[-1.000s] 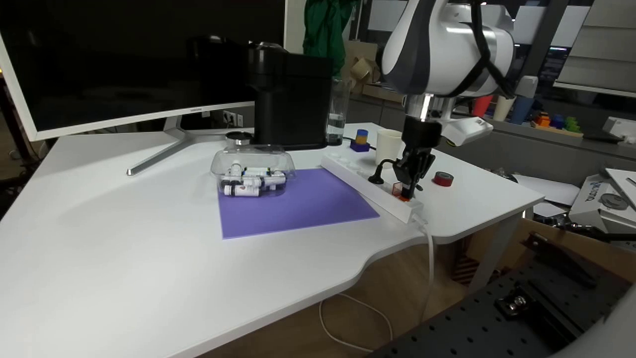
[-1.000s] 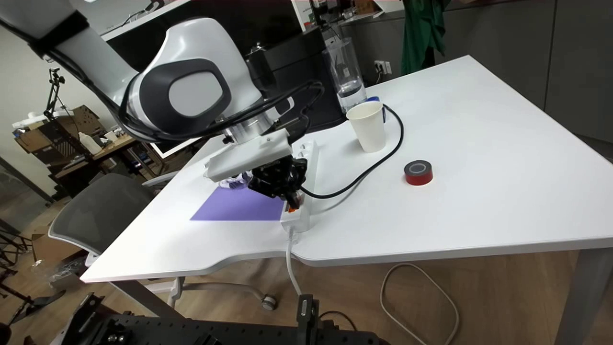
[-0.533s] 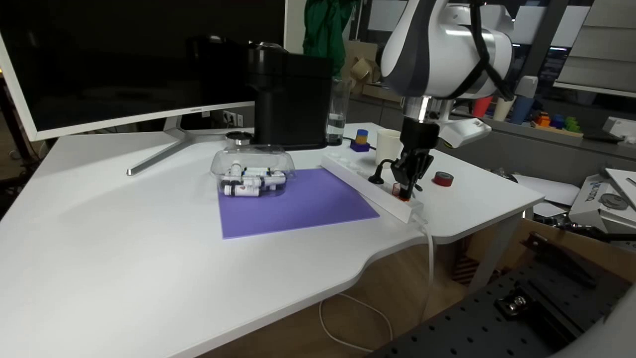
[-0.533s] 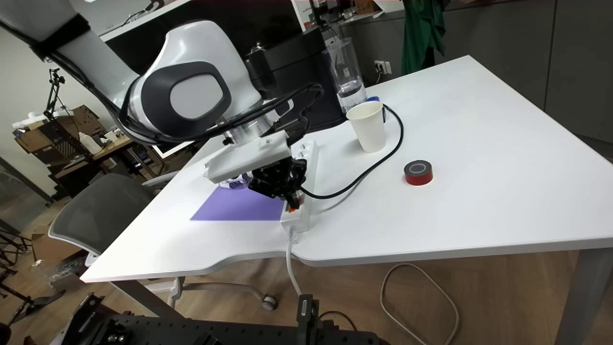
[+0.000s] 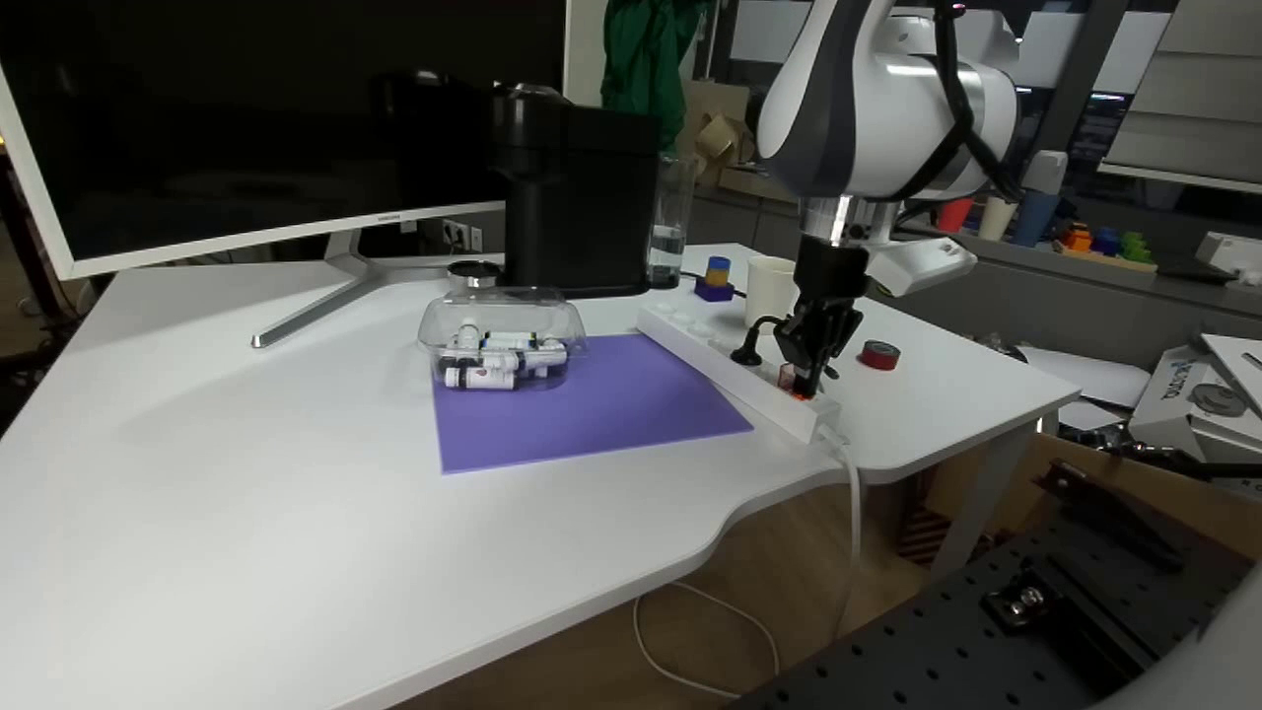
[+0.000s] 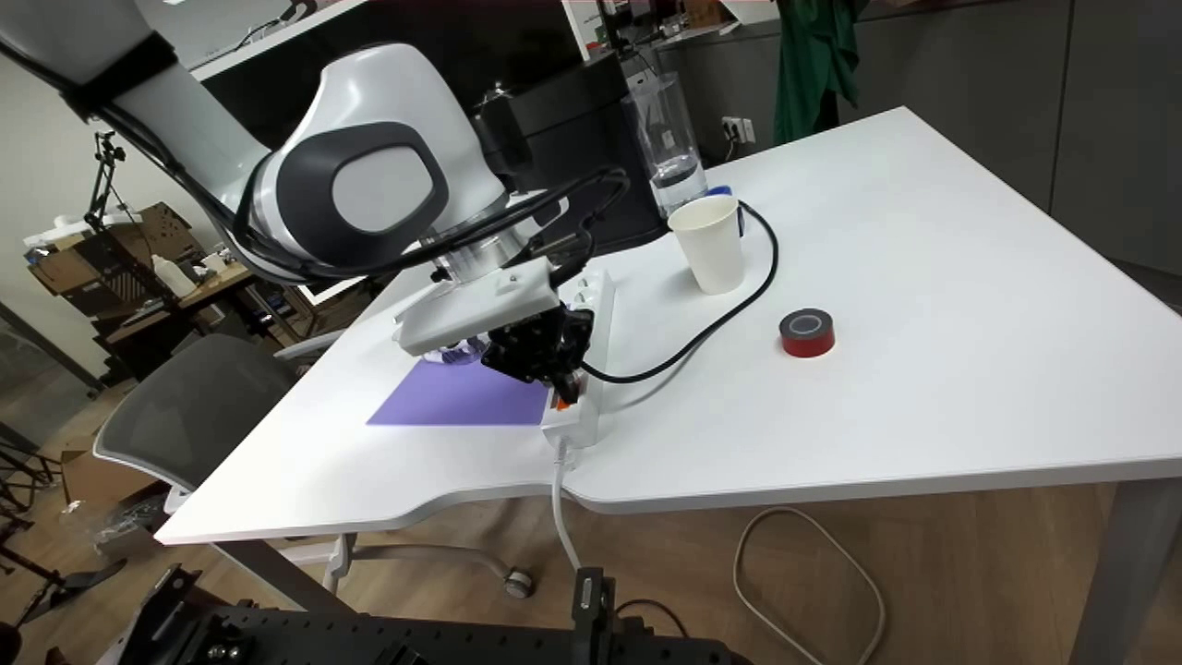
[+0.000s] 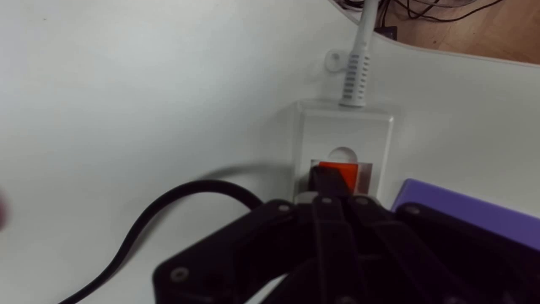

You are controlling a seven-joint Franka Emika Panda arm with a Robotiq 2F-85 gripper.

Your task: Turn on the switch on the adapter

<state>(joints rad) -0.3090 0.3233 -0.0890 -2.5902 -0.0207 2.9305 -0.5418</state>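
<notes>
The gripper (image 7: 333,185) points down, its two black fingers drawn together into one narrow tip with nothing visible between them. That tip is right at the switch (image 7: 348,172), a small red-orange rocker set into one end of the adapter (image 7: 320,131), and hides part of it; whether it presses on the rocker or hovers just above cannot be told. The step in hand appears to be the press itself. The next move probably calls for a short, firm push downward on the correct half of the rocker, without slipping sideways, then a lift clear so the result can be seen. Whether the switch is on does not show.

The adapter, a long white power strip, lies on a white table (image 5: 296,493). A white cord (image 7: 358,71) leaves the end beside the switch and runs over the table's edge. Farther along the strip a black plug (image 5: 746,353) is seated, and its black cable (image 6: 688,348) curves out past a paper cup (image 6: 709,249). Along one side of the strip lies a purple sheet (image 5: 592,414), with a clear tub (image 5: 537,311) of small white tubes (image 5: 480,378) standing on one corner; well apart on the opposite side is a red-and-black roll of tape (image 6: 806,342).
</notes>
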